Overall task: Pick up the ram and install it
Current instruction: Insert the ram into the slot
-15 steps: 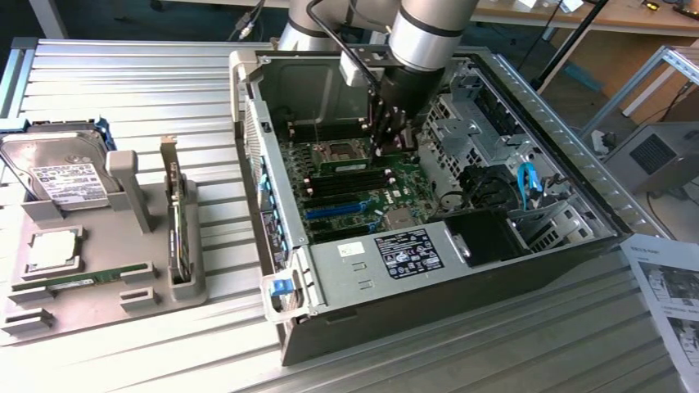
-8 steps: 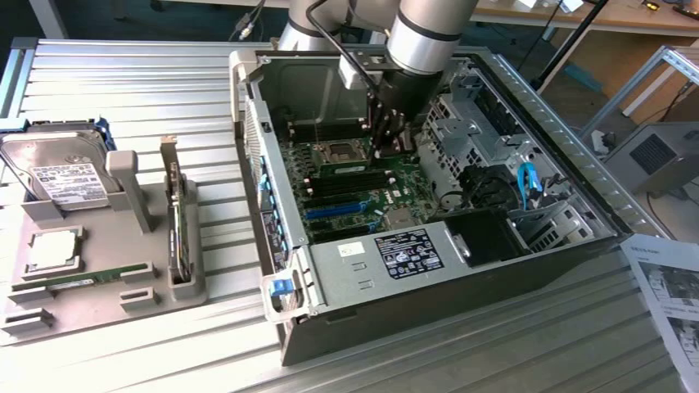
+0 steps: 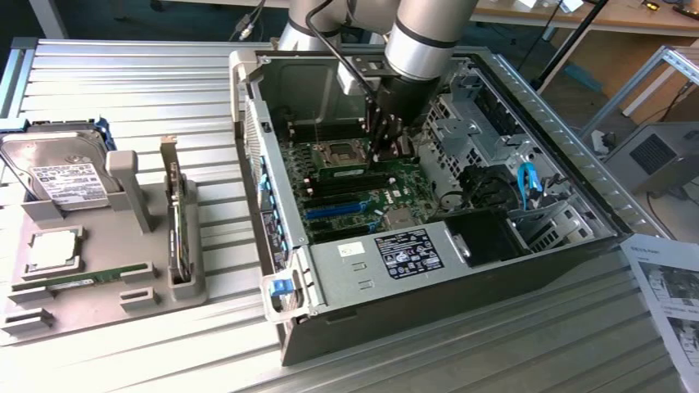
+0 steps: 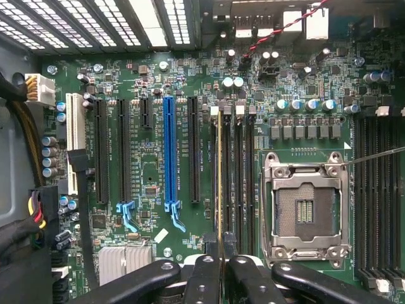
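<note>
In the wrist view my gripper (image 4: pixel 219 263) is shut on the ram (image 4: pixel 219 177). The ram appears edge-on as a thin yellowish-green line along a dark memory slot, beside the other memory slots (image 4: pixel 239 177) and next to the open processor socket (image 4: pixel 304 209). Whether the ram is seated in the slot I cannot tell. In the exterior view the gripper (image 3: pixel 388 146) reaches down inside the open computer case (image 3: pixel 546 131), just above the motherboard (image 3: pixel 372 201) near the processor socket (image 3: pixel 339 151).
A grey parts tray (image 3: pixel 131 299) at the exterior view's left holds a hard drive (image 3: pixel 60 176), a square silver chip (image 3: pixel 52 250), a flat green stick (image 3: pixel 93 278) and an upright expansion card (image 3: pixel 175 221). Blue and black expansion slots (image 4: pixel 169 158) and cables (image 4: pixel 38 215) flank the memory slots.
</note>
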